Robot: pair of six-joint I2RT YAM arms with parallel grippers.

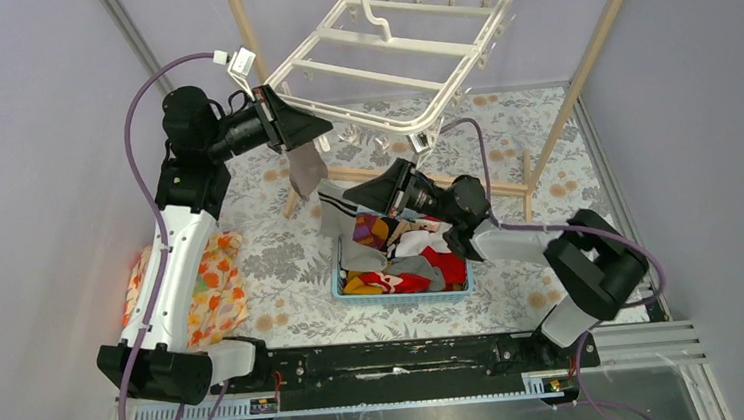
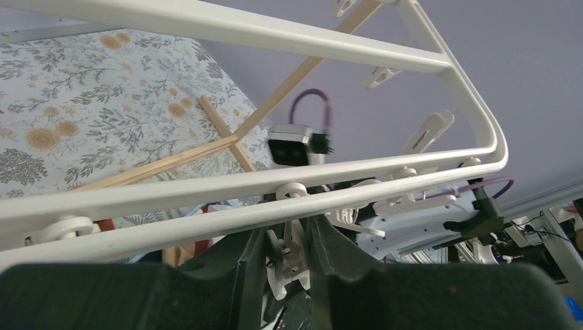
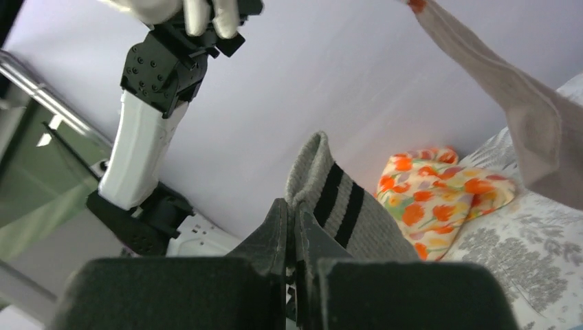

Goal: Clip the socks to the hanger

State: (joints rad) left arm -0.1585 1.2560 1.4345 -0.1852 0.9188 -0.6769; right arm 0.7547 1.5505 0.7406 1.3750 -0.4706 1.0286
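Right gripper (image 3: 294, 220): jaws closed on the cuff of the black-striped sock (image 3: 340, 206). The sock's length drops from the cuff toward the blue basket (image 1: 355, 294) on the worktop (image 1: 282, 267). The hanger (image 1: 407, 72) hangs tilted above. A second sock (image 1: 303, 170) dangles at its near-left rim. There the left gripper (image 2: 289, 237) has its jaws pinched on a clip (image 2: 292, 265). The held cuff lies below and to the right of that rim, so the right arm would need to raise it up and leftward.

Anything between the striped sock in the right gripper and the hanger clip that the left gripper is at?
No. In the top view a plain sock hanging from the hanger dangles beside, not between, the striped sock and the left gripper, which pinches the clip. The right gripper would likely not have to steer round it.
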